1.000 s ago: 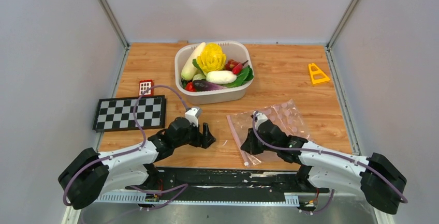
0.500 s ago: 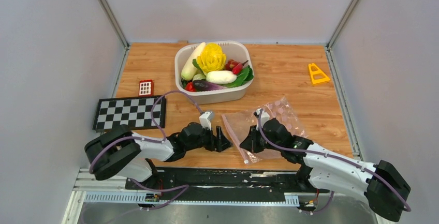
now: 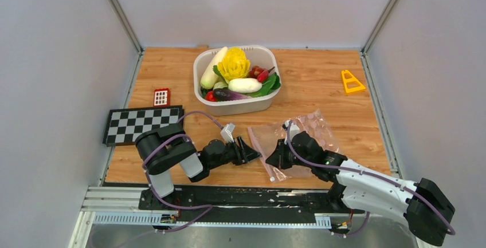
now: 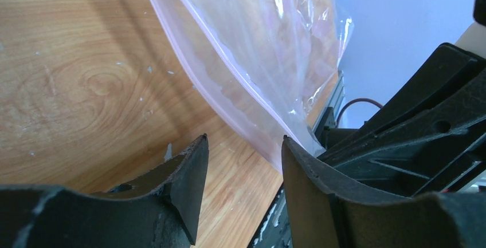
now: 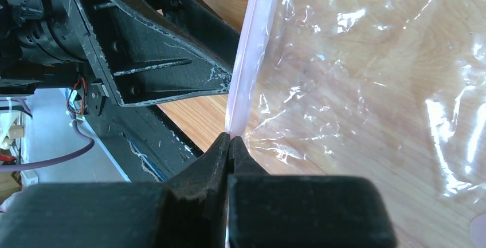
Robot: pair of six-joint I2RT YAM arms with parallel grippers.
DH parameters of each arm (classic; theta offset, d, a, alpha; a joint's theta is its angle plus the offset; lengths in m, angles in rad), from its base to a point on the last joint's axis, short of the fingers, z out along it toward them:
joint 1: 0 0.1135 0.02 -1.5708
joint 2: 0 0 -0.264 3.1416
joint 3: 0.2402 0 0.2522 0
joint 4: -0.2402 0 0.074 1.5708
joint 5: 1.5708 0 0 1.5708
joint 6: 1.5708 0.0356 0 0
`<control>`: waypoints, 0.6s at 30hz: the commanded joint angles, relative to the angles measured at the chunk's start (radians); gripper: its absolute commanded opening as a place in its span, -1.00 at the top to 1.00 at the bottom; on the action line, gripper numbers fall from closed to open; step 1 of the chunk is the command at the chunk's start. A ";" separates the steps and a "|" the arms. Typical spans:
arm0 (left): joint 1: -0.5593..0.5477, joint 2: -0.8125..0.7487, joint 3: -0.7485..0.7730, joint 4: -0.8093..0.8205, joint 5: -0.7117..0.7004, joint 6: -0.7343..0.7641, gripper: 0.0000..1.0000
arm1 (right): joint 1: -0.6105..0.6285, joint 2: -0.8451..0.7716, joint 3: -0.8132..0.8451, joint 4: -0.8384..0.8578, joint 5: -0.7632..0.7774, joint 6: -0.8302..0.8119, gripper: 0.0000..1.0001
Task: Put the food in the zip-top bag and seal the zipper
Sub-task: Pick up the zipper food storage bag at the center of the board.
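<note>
right end effector (image 5: pixel 229 138) clenched on pale pink zipper strip (image 5: pixel 246 53) | left end effector (image 4: pixel 243 145) released beside clear pink-spotted plastic bag (image 4: pixel 269 47) | risk: left pinches both layers, mouth won't open

The left arm (image 3: pixel 172 153) is folded up near its base, forearm low and pointing right, the left gripper (image 4: pixel 243 153) with jaws apart, facing the right gripper (image 5: pixel 229 142), which is pinched tight on the bag (image 5: pixel 372 87) edge on the folded-back right arm (image 3: pixel 367 182).
</note>
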 commanded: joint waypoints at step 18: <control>-0.051 -0.068 0.071 -0.116 -0.082 0.044 0.39 | -0.005 -0.046 -0.004 0.087 0.005 0.044 1.00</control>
